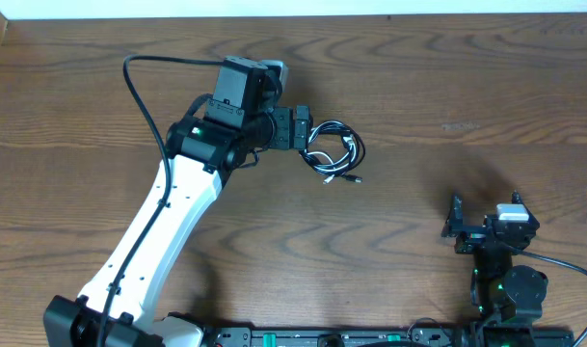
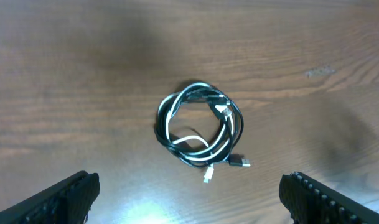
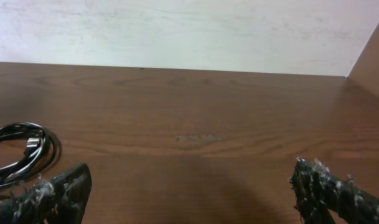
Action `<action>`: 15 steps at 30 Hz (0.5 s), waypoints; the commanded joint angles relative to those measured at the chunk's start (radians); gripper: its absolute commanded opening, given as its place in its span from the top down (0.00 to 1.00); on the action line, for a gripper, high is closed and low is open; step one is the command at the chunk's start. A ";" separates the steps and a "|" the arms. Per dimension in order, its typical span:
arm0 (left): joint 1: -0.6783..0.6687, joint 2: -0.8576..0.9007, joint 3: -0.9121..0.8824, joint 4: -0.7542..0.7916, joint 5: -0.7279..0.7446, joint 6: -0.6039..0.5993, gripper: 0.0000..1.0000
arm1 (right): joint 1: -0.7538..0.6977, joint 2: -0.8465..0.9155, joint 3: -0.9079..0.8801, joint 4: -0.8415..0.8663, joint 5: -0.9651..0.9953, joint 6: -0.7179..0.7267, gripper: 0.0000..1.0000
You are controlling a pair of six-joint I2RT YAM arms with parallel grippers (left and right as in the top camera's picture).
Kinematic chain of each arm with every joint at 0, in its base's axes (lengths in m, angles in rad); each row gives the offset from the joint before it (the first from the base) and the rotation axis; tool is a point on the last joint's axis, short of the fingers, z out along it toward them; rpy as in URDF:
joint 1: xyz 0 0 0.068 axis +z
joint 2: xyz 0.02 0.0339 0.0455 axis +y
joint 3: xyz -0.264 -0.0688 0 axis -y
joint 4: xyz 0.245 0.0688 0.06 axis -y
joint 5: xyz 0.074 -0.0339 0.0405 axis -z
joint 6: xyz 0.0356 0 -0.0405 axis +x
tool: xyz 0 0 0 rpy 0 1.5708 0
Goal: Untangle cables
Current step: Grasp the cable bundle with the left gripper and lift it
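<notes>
The cables [image 1: 333, 151], one black and one white, lie wound together in a small coil on the wooden table. In the left wrist view the coil [image 2: 198, 130] is centred, with a white plug [image 2: 208, 175] and a black plug [image 2: 239, 163] sticking out on its near side. My left gripper [image 1: 308, 131] hovers at the coil's left edge, open [image 2: 189, 200], with nothing between its fingers. My right gripper [image 1: 486, 214] rests at the near right, far from the coil, open and empty [image 3: 189, 193]. Its view catches the coil [image 3: 21, 152] at the far left.
The white left arm [image 1: 148, 241] crosses the near-left table, and its thick black wire [image 1: 144, 92] loops above it. A faint pale mark [image 1: 460, 126] shows on the wood right of the coil. A white wall [image 3: 177, 31] borders the table's far edge.
</notes>
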 commanded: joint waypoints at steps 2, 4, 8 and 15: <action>-0.005 0.055 0.019 -0.027 0.020 -0.097 0.02 | 0.007 0.003 -0.002 -0.002 0.011 0.010 0.01; -0.011 0.082 0.019 -0.027 0.020 -0.107 0.02 | 0.007 0.003 -0.002 -0.002 0.011 0.010 0.01; -0.029 0.156 0.019 -0.011 0.019 -0.118 0.02 | 0.007 0.003 -0.002 -0.002 -0.030 0.030 0.01; -0.032 0.238 0.019 -0.008 0.019 -0.158 0.02 | 0.007 0.005 0.015 -0.003 -0.229 0.101 0.01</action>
